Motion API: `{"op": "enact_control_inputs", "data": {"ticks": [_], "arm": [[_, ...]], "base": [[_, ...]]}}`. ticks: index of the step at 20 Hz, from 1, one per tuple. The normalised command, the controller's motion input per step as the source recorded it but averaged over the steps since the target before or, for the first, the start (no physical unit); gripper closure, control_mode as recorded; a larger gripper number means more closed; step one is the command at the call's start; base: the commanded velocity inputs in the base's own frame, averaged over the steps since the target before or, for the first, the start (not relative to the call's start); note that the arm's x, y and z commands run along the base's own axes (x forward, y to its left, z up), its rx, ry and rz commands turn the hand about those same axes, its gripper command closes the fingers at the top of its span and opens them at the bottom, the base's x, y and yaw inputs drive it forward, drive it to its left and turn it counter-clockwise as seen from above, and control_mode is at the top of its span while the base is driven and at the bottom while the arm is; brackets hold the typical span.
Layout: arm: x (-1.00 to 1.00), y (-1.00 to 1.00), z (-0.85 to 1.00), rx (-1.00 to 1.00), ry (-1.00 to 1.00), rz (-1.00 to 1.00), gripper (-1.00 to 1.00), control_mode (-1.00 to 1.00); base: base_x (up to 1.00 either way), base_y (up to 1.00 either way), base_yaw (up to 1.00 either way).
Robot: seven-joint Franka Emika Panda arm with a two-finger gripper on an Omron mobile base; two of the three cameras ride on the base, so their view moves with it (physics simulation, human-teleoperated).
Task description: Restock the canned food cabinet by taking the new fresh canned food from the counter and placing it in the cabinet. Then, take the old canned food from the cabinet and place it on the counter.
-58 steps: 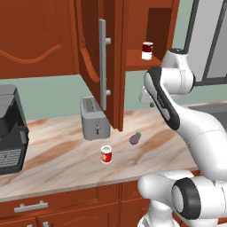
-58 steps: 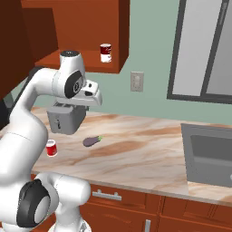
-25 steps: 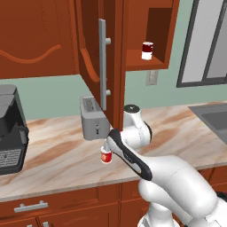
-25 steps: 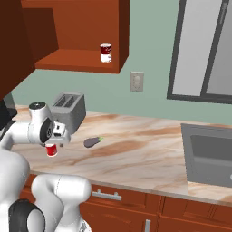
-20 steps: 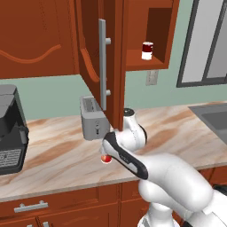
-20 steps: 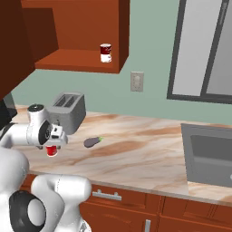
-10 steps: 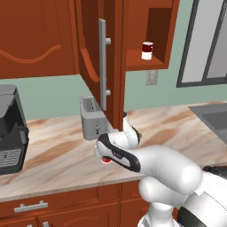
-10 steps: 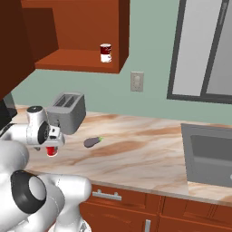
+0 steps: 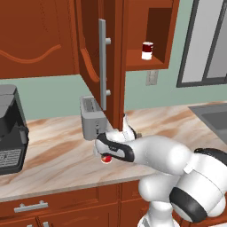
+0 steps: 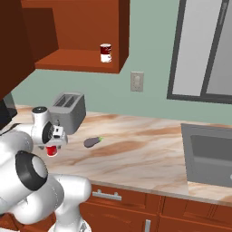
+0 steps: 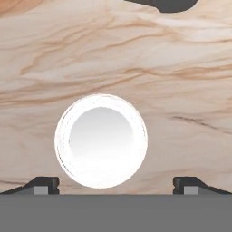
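Dropped slightly lower than a second ago, gripper (image 11: pixel 116 186) now right over the bright red can (image 10: pixel 52 151), jaws spread wide either side of its pale lid, nothing gripped yet. Underneath, marbled beige counter (image 9: pixel 53 155), toaster (image 9: pixel 92 118) just behind. Up in the open cabinet (image 10: pixel 77 60), dark-red-and-white can (image 9: pixel 147 50) on the shelf.

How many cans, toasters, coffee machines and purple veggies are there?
Cans: 2, red can on the counter, red-and-white can in the cabinet
Toasters: 1
Coffee machines: 1
Purple veggies: 1, eggplant
Total: 5
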Motion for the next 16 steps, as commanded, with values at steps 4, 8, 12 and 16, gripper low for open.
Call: {"op": "enact_control_inputs", "data": {"ticks": [4,8,12,16], "arm": [[0.3,0.19,-0.11,0.0,0.0,0.0,-1.0,-1.0],[0.16,0.17,-0.16,0.0,0.0,0.0,-1.0,-1.0],[0.02,0.01,-0.2,0.0,0.0,0.0,1.0,-1.0],[0.0,0.0,0.0,-0.01,0.03,0.0,1.0,-1.0]], "base": [[0.0,0.0,0.0],[0.0,0.0,0.0],[0.0,0.0,0.0],[0.0,0.0,0.0]]}}
